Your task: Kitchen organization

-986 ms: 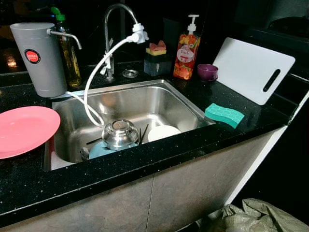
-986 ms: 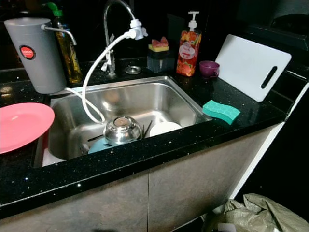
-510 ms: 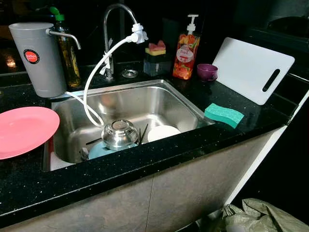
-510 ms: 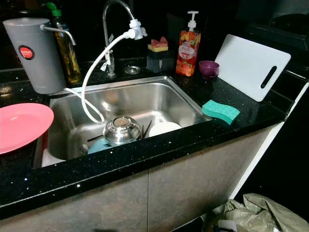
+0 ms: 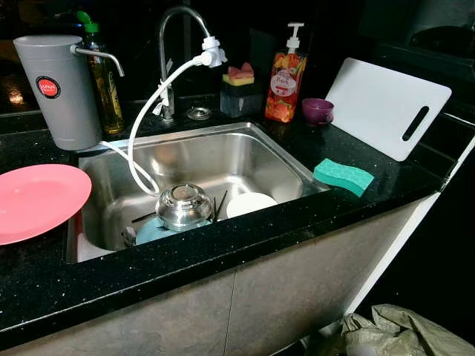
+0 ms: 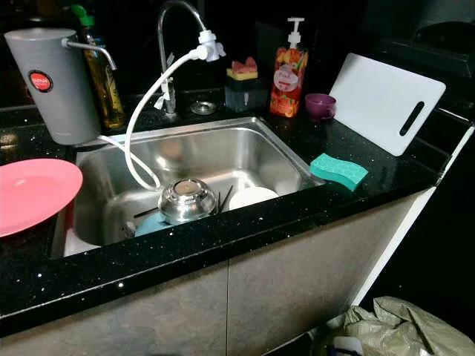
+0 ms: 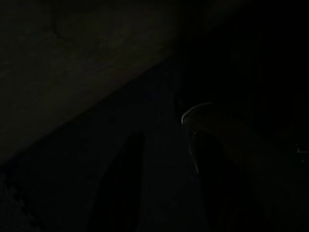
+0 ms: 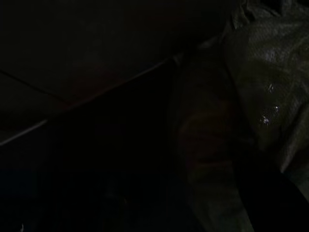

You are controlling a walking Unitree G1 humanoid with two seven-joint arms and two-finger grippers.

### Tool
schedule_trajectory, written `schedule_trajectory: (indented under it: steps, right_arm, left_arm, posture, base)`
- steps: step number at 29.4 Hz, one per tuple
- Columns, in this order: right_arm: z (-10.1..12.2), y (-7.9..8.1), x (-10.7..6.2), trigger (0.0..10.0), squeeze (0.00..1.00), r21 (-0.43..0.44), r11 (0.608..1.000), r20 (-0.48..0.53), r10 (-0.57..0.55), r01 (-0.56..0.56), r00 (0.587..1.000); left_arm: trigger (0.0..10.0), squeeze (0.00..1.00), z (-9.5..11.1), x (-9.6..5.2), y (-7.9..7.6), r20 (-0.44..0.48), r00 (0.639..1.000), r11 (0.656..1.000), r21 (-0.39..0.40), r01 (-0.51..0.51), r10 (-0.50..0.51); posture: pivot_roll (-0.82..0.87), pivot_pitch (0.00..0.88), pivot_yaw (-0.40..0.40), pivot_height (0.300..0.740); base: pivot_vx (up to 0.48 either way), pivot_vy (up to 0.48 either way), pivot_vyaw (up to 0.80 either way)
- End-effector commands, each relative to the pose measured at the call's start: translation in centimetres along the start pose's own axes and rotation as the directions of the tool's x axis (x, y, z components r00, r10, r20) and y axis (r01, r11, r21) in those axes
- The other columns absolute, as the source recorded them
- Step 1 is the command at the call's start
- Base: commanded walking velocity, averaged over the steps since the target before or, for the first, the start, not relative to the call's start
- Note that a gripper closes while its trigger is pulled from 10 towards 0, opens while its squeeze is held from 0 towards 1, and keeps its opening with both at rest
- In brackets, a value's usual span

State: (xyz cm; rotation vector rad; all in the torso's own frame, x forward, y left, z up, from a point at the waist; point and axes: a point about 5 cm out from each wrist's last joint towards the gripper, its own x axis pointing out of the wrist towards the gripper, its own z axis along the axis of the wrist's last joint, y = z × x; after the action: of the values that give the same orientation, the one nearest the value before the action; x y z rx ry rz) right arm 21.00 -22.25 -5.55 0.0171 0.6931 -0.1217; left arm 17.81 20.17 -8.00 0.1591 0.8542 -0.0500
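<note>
Black speckled surface (image 5: 223,245) around a steel sink (image 5: 245,159), centre of frame. Inside the sink, lower centre: an upturned steel bowl (image 5: 183,205) on a blue dish (image 5: 148,230), beside a white dish (image 5: 250,204). Pink plate (image 5: 37,200) at left edge; green sponge (image 5: 344,176) and white cutting board (image 5: 386,107) at right. Both arms hang idle; whether either pincer is wide or narrow cannot be told. Advice: reach for the topmost bowl first, approaching from above, clear of the white hose (image 5: 141,126).
</note>
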Motion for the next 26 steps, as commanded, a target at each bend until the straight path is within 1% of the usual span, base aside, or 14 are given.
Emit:
schedule_trajectory:
  steps: [1, 7, 15, 19, 21, 23, 26]
  right_arm:
    - [-0.3, 0.2, -0.1, 10.0, 0.0, 0.015, 1.0, 0.003, -0.006, 0.006, 1.0]
    - [-0.2, 0.5, -0.1, 10.0, 0.0, 0.012, 1.0, 0.009, -0.001, 0.001, 1.0]
    - [-0.3, 0.6, -0.1, 10.0, 0.0, 0.006, 1.0, 0.01, 0.005, -0.005, 1.0]
    - [-1.1, 0.3, -0.4, 10.0, 0.0, 0.006, 1.0, -0.021, -0.01, 0.01, 1.0]
    - [-1.8, -0.2, -0.6, 10.0, 0.0, 0.008, 0.999, -0.048, -0.033, 0.034, 0.998]
    - [-1.9, -0.6, -0.7, 10.0, 0.0, 0.019, 0.998, -0.056, -0.055, 0.056, 0.997]
    - [-1.6, -0.7, -0.6, 10.0, 0.0, 0.02, 0.998, -0.048, -0.059, 0.06, 0.997]
  left_arm:
    - [10.0, 0.0, -0.5, -0.1, -0.5, -0.022, 1.0, 1.0, 0.011, 0.018, -0.018]
    - [10.0, 0.0, -0.2, 0.0, -0.8, -0.012, 1.0, 0.999, 0.02, 0.025, -0.024]
    - [10.0, 0.0, -0.1, 0.1, -0.7, -0.01, 1.0, 0.999, 0.024, 0.026, -0.026]
    - [10.0, 0.0, -0.4, 0.0, -0.5, -0.023, 1.0, 0.999, 0.027, 0.022, -0.021]
    - [10.0, 0.0, -0.7, -0.1, -0.5, -0.031, 0.999, 0.999, 0.027, 0.019, -0.018]
    - [10.0, 0.0, -0.9, -0.2, -0.6, -0.035, 0.999, 0.999, 0.027, 0.02, -0.019]
    - [10.0, 0.0, -1.1, -0.2, -0.8, -0.041, 0.999, 0.999, 0.028, 0.021, -0.02]
  posture:
    - [0.0, 0.11, -0.045, 0.74]
    - [0.0, 0.104, -0.045, 0.74]
    - [-0.01, 0.103, -0.039, 0.74]
    - [-0.01, 0.103, -0.04, 0.74]
    - [-0.01, 0.102, -0.042, 0.74]
    - [-0.01, 0.102, -0.042, 0.74]
    - [-0.01, 0.1, -0.04, 0.74]
  base:
    - [0.0, 0.0, 0.0]
    - [0.0, 0.0, 0.0]
    - [0.0, 0.0, 0.0]
    - [0.0, 0.0, 0.0]
    - [0.0, 0.0, 0.0]
    - [0.0, 0.0, 0.0]
    - [0.0, 0.0, 0.0]
